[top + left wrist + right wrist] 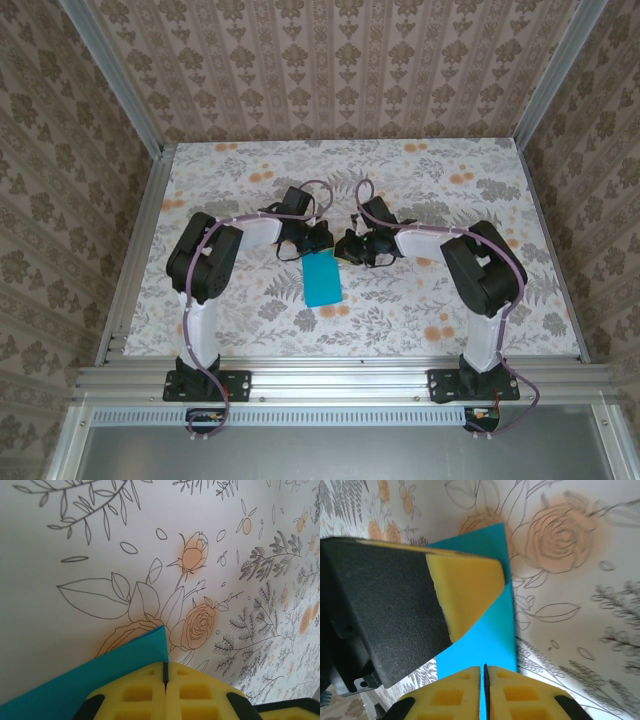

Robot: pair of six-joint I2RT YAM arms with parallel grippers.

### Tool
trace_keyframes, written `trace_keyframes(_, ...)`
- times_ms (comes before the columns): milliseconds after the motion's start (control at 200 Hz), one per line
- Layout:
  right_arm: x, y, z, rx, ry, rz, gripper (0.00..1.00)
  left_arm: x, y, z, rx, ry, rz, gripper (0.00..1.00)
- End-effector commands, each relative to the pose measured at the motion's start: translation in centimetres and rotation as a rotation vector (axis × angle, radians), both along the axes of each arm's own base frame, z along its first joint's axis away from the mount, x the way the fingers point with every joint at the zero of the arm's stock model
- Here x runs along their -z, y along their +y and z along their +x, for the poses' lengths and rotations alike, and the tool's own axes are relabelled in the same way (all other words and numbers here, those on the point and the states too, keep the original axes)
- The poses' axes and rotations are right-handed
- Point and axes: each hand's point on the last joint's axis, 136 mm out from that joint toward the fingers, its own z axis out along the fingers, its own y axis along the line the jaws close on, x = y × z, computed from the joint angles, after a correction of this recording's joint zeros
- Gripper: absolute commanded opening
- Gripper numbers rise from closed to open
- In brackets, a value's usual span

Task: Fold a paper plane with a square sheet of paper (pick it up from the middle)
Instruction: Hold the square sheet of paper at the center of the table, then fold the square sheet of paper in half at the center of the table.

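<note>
Left gripper [165, 672] clamped shut on the far edge of the square sheet of paper [322, 279]. Right gripper [484, 672] is shut just above the sheet, alongside.

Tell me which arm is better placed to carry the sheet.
Probably the left arm: its jaws are shut on the teal paper sheet, while the right arm's are shut just above it.

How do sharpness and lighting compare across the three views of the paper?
Top external: evenly lit, sharp, no glare on the thin teal-blue square sheet of paper. Left wrist: floral tabletop crisp, light flat. Right wrist: tabletop blurs toward the right edge, paper sharp.
</note>
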Motion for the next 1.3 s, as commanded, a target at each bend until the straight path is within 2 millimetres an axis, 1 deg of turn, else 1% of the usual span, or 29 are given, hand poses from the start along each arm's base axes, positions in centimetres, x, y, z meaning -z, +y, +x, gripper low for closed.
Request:
trace_keyframes(0,0.9,1.0,-0.4,-0.028,0.045,0.018,0.12,3.2,1.5,-1.4,-0.006,0.061,0.109,0.04)
trace_keyframes(120,2.1,0.7,-1.3,-0.036,0.080,0.001,0.12,3.4,1.5,-1.5,-0.008,0.061,0.119,0.04)
trace_keyframes(265,3.3,0.1,-3.2,-0.057,0.127,-0.021,0.12,3.8,1.8,-1.6,-0.024,0.068,0.137,0.03)
trace_keyframes(360,3.4,-0.1,-4.6,-0.083,0.153,-0.015,0.12,4.3,2.3,-1.8,-0.034,0.073,0.166,0.03)
trace_keyframes(530,3.3,-1.1,-7.4,-0.116,0.197,-0.040,0.12,4.8,3.0,-2.0,-0.050,0.078,0.202,0.03)
trace_keyframes(750,3.0,-1.3,-10.6,-0.169,0.225,-0.056,0.12,5.2,3.4,-2.1,-0.055,0.080,0.221,0.02)
trace_keyframes(970,4.4,-2.4,-14.5,-0.201,0.287,-0.121,0.13,5.5,3.5,-2.2,-0.059,0.084,0.225,0.02)
trace_keyframes(1035,4.5,-2.8,-15.2,-0.208,0.291,-0.141,0.13,5.5,3.5,-2.2,-0.058,0.083,0.224,0.02)
trace_keyframes(1090,3.9,-2.8,-15.4,-0.214,0.273,-0.135,0.13,5.2,3.4,-2.2,-0.057,0.079,0.219,0.02)
trace_keyframes(1140,2.7,-2.6,-14.8,-0.216,0.230,-0.118,0.13,5.1,3.3,-2.2,-0.052,0.075,0.214,0.02)
trace_keyframes(1195,0.8,-2.1,-13.6,-0.212,0.162,-0.099,0.14,4.7,3.0,-2.1,-0.046,0.070,0.201,0.02)
trace_keyframes(1255,-1.2,-1.5,-11.5,-0.189,0.076,-0.075,0.14,4.1,2.6,-2.0,-0.038,0.063,0.180,0.02)
trace_keyframes(1295,-2.0,-1.3,-10.1,-0.166,0.034,-0.065,0.14,3.6,2.2,-1.9,-0.033,0.057,0.164,0.03)
